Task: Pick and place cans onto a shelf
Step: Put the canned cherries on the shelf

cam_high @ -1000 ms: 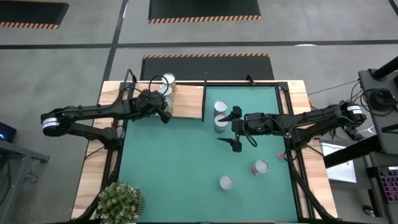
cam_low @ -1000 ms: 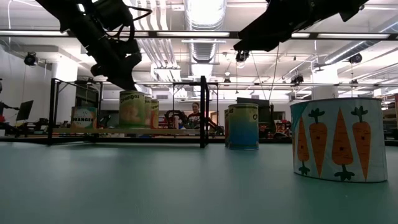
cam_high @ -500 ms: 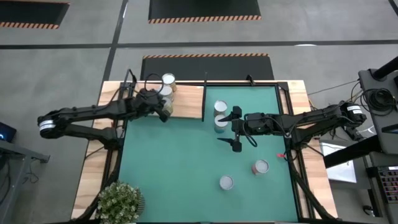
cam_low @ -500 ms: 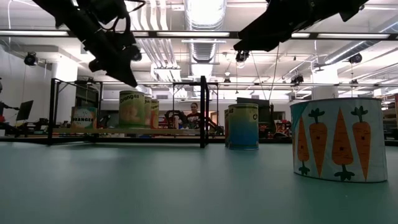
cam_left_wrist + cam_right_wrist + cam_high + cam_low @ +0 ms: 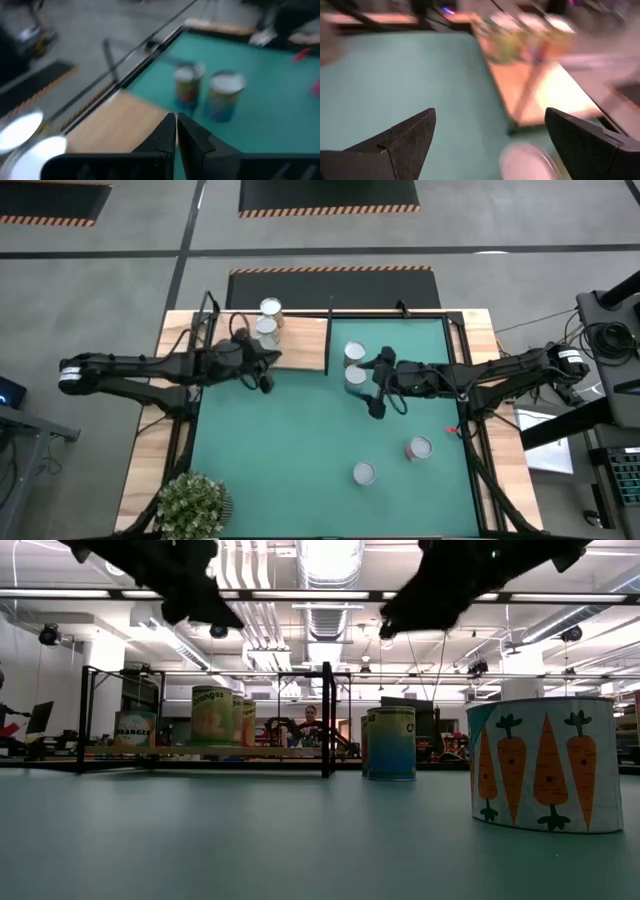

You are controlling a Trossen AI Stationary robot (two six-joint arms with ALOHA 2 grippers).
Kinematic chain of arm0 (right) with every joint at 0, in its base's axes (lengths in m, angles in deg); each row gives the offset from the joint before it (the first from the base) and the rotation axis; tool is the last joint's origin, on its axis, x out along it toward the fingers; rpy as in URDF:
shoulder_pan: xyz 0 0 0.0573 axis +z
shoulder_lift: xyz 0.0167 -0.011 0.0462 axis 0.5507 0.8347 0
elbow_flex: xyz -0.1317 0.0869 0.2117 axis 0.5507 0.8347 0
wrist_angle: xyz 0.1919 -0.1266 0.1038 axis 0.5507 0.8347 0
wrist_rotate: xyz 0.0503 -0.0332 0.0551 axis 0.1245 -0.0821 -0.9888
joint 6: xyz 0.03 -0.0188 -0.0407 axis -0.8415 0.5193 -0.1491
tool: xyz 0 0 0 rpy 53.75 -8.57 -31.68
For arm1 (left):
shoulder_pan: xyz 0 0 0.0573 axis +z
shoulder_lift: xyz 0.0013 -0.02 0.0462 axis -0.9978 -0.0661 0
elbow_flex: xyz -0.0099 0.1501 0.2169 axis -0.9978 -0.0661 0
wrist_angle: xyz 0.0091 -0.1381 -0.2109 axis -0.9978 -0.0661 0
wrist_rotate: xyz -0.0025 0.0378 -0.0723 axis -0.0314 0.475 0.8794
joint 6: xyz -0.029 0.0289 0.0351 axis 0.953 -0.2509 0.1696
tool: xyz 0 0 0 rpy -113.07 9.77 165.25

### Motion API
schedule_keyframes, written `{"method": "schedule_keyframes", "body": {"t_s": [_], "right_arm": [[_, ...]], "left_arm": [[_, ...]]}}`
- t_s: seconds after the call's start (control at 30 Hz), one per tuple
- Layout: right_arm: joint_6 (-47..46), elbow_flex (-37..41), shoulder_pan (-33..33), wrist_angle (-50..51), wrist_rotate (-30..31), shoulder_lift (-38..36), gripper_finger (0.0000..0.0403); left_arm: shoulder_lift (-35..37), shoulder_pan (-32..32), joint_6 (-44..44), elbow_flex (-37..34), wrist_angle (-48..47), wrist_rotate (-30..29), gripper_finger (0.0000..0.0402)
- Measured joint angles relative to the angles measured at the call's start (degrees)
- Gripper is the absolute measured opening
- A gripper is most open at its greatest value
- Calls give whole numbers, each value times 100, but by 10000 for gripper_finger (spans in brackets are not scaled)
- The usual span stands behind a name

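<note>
- Left hand (image 5: 262, 370) is pinched fully closed with nothing in it, hovering just off the shelf's (image 5: 300, 345) front edge, over the green mat (image 5: 300, 450).
- Three cans (image 5: 268, 319) already sit on the shelf, at its back left corner, touching each other.
- Right hand (image 5: 378, 387) has its fingers spread wide and empty, right beside the pair of cans (image 5: 354, 366) standing on the mat just right of the shelf.
- Two more cans (image 5: 419, 448) are on the mat well away from the shelf, toward the table's front right; the nearer one has carrots printed on it in the low view.
</note>
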Motion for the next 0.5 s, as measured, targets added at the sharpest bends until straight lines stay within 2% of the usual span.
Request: {"method": "schedule_keyframes", "body": {"t_s": [0.07, 0.2, 0.5], "right_arm": [[-382, 0, -8, 429, 258, 39, 363], [-808, 16, 5, 1142, 281, 263, 363], [-1003, 118, -13, 865, 804, 1063, 364]], "left_arm": [[59, -215, -209, 1, 335, -4, 0], [156, -526, -658, 2, 879, -7, 0], [158, -658, -960, 2, 966, -14, 0]]}}
